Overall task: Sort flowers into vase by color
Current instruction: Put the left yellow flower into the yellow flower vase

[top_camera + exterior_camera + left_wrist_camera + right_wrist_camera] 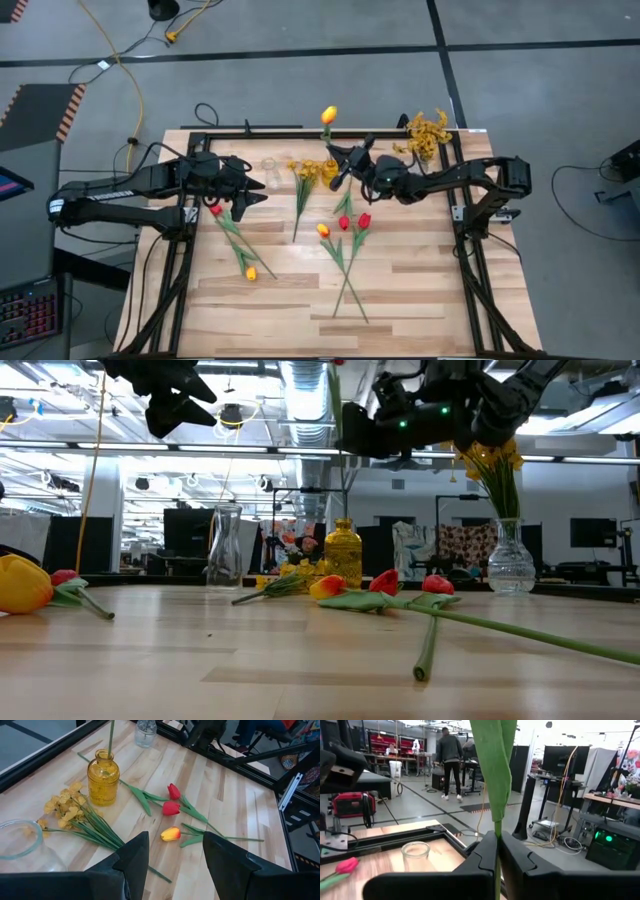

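My right gripper (pixel 498 845) is shut on a yellow-orange tulip (pixel 328 115) above the amber vase (pixel 103 777), near the table's far edge. My left gripper (pixel 172 860) hovers open above the table's left part, touching nothing, with a clear empty vase (pixel 17 845) close by. On the boards lie a mustard-yellow spray (pixel 67 807), two red tulips (pixel 171 800) and an orange tulip (pixel 170 834). A red tulip (pixel 214 209) and a yellow tulip (pixel 250 272) lie farther left. A second clear vase (pixel 510 560) holds mustard sprays (pixel 428 133). My right gripper pinches the tulip's green stem (pixel 497 827) between its two fingers, just below a long leaf (pixel 495 765). The stem runs upright past the fingers. Its lower part (pixel 110 737) goes down into the mouth of the amber vase, and the flower head stands above the gripper.
A black frame (pixel 250 131) runs round the table's edges. Open board lies toward the near edge (pixel 400 310). Long stems (pixel 430 640) of the lying tulips stretch across the middle. People (pixel 450 755) stand in the room far beyond the table.
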Motion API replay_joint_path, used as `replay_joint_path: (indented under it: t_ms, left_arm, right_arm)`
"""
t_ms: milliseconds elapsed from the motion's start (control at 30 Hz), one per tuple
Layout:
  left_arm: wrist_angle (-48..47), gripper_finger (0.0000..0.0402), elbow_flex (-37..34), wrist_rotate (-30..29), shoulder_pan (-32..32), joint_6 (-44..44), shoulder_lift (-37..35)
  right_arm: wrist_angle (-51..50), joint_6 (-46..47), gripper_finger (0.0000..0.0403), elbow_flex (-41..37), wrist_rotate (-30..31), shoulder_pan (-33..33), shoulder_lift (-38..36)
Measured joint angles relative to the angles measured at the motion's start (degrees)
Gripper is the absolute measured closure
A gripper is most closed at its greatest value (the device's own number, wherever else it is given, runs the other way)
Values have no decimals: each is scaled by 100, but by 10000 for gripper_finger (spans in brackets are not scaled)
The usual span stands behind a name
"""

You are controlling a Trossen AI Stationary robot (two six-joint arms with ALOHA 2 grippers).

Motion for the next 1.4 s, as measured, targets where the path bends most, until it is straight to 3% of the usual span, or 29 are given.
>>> replay_joint_path:
  t_ms: [667,1400]
  left_arm:
    - [0,228,0,0,0,-17,0]
    - [-1,228,0,2,-2,-50,1]
  right_arm:
    - [-127,3,338,0,0,-54,0]
    - [-555,5,186,0,2,-54,-2]
